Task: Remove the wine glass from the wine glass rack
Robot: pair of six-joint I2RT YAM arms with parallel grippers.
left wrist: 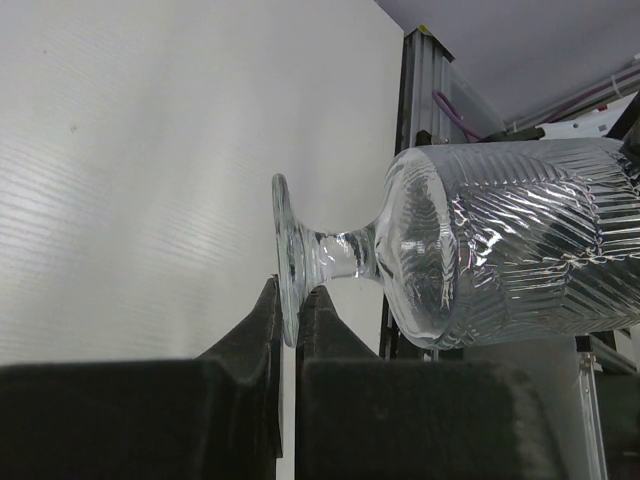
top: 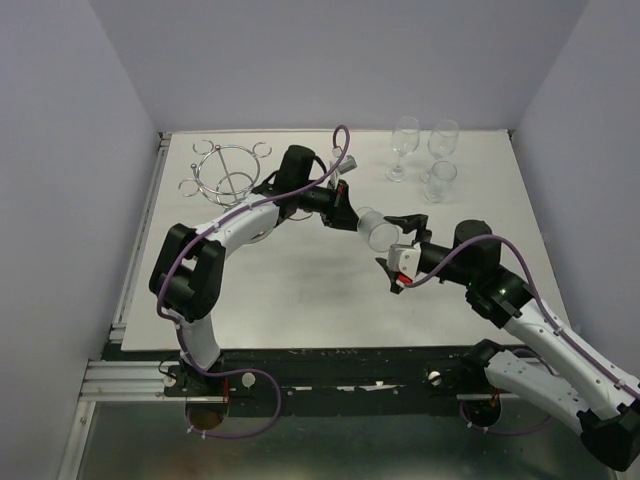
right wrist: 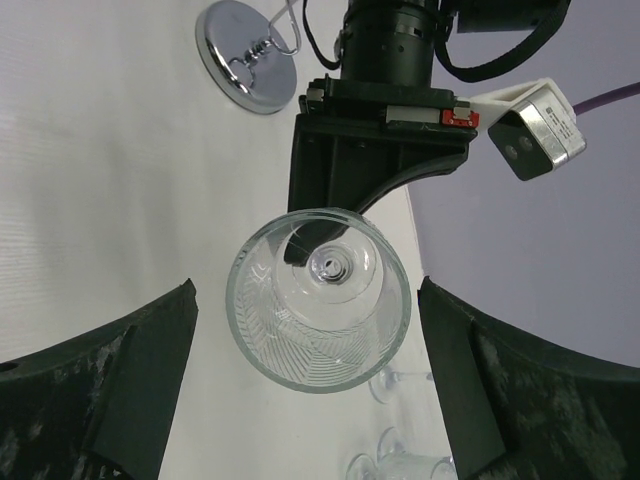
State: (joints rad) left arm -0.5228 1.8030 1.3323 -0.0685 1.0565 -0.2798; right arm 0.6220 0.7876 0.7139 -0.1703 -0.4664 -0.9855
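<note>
A clear patterned wine glass (top: pixel 376 229) is held sideways above the table's middle. My left gripper (top: pixel 350 214) is shut on its round foot (left wrist: pixel 286 258), one finger on each face of the foot, in the left wrist view (left wrist: pixel 293 292); the bowl (left wrist: pixel 510 250) points away. The chrome wine glass rack (top: pixel 226 170) stands empty at the back left. Its disc base shows in the right wrist view (right wrist: pixel 245 55). My right gripper (top: pixel 392 264) is open and faces the glass's mouth (right wrist: pixel 318 300). Its fingers (right wrist: pixel 140 370) stand wide on either side without touching.
Three other clear glasses stand at the back right: two stemmed ones (top: pixel 403 146) (top: pixel 443 139) and a shorter one (top: pixel 439 181). Grey walls enclose the table on three sides. The left arm (top: pixel 240 225) stretches across the table's left half.
</note>
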